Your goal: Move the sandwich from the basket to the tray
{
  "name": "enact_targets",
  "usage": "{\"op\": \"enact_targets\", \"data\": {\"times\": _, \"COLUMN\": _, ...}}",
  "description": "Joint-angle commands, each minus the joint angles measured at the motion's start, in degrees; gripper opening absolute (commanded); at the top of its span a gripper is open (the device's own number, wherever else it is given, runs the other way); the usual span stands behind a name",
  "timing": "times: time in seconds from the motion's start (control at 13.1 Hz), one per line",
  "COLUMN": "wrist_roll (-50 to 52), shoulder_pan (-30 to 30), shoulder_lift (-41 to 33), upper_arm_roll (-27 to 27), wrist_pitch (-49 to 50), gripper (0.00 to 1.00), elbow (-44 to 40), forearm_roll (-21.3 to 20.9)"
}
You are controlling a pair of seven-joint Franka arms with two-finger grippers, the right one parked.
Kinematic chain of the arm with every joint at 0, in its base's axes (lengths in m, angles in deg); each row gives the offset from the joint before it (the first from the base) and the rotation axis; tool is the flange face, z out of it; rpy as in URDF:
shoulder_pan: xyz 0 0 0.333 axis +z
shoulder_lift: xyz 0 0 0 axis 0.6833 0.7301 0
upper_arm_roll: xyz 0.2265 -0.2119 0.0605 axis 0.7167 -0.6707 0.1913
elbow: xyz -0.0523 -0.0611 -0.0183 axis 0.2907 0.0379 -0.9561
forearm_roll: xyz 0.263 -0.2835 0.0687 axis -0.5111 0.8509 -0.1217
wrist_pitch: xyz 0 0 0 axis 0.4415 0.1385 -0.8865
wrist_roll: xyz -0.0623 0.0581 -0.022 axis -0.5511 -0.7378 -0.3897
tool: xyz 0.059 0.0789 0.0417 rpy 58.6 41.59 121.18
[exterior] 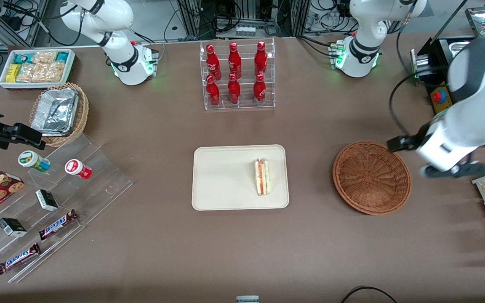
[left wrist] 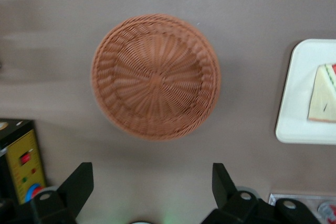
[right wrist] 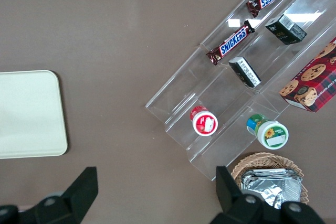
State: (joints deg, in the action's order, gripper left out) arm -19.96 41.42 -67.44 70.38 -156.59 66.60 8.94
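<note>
In the front view the cream tray [exterior: 225, 176] lies mid-table with the sandwich [exterior: 262, 177] resting on it, on the part nearest the basket [exterior: 371, 177]; the round woven basket sits on the table toward the working arm's end, well apart from the tray. The gripper [exterior: 453, 168] hangs high, beside the basket, toward that same end. The left wrist view shows its black fingers [left wrist: 79, 184] spread wide apart with nothing between them, looking down on the basket [left wrist: 156, 77], the tray's corner [left wrist: 299, 103] and the sandwich [left wrist: 322, 95].
</note>
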Motion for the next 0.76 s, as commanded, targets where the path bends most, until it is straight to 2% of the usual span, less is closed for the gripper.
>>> {"op": "enact_targets", "data": {"times": 0.0, "wrist_roll": -1.65, "shoulder_pan": 0.89, "shoulder_lift": -4.40, "upper_arm_roll": -0.22, "wrist_pitch": 3.89, "gripper": 1.00, "elbow": 0.85, "forearm_roll": 0.01}}
{"op": "enact_targets", "data": {"times": 0.38, "wrist_roll": -1.91, "shoulder_pan": 0.27, "shoulder_lift": -10.74, "upper_arm_roll": 3.29, "wrist_pitch": 9.70, "gripper": 1.00, "elbow": 1.29, "forearm_roll": -0.08}}
{"op": "enact_targets", "data": {"times": 0.69, "wrist_roll": -5.16, "shoulder_pan": 0.36, "shoulder_lift": -9.78, "upper_arm_roll": 4.61, "wrist_pitch": 7.69, "gripper": 1.00, "elbow": 2.16, "forearm_roll": 0.45}}
